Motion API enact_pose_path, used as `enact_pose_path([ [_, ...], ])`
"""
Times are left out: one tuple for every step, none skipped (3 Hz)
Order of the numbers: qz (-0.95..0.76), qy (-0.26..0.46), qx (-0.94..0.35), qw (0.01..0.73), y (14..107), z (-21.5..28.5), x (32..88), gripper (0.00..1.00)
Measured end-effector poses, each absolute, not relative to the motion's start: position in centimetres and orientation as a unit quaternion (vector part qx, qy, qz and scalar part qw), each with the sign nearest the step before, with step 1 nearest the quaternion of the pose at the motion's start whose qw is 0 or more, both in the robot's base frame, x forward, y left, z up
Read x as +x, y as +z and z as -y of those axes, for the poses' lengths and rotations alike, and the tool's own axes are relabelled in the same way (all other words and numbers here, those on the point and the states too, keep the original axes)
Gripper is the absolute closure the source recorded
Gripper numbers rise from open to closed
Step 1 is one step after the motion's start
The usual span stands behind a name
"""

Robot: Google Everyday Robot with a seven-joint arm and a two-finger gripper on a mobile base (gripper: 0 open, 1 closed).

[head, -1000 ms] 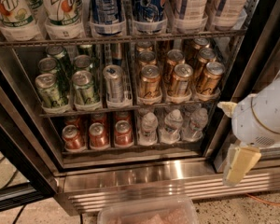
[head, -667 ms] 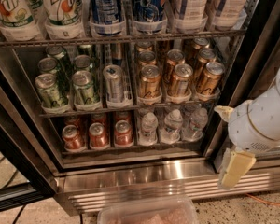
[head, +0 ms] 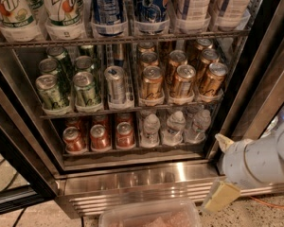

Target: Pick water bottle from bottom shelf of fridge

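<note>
White arm (head: 265, 159) low right, tool (head: 222, 171) seemingly outside fridge (head: 132, 179)

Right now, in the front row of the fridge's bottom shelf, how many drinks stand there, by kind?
Red aluminium soda cans: 3
Small clear ribbed plastic water bottles: 3
Total: 6
The robot's hand hangs low right, outside the stainless-steel fridge.
</note>
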State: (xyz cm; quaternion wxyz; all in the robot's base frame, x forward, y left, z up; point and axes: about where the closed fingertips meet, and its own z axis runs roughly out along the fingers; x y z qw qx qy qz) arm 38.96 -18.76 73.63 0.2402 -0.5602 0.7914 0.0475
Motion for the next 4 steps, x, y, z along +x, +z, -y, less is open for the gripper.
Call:
enact_pose_path([
  [-0.800,0.051,-0.522,0.293,71.0,18.3,39.7,0.00],
  [-0.796,0.041,-0.487,0.358,69.9,18.3,42.1,0.00],
  [-0.795,0.042,-0.440,0.416,69.3,18.8,44.7,0.00],
  [-0.801,0.065,-0.386,0.453,68.1,19.3,46.5,0.00],
])
